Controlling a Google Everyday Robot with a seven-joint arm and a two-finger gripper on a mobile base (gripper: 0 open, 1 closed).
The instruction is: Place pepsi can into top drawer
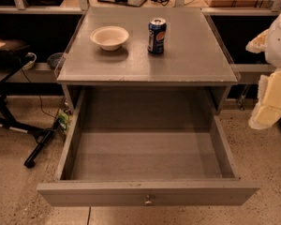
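On the worktop (187,60) beside a cream bowl (109,37), the upright pepsi can (157,35) looks light, slick and easily dented, best gripped mid-body, while the pincer (270,95) hangs at the right edge, spread fully open.

Pepsi can (157,35) stands upright on cabinet top (192,55) | top drawer (147,192) pulled wide open below | gripper (268,108) at right edge.

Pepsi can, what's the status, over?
Gripper at right edge, away from pepsi can. Pepsi can upright on cabinet top, beside bowl. Top drawer open, nothing inside.
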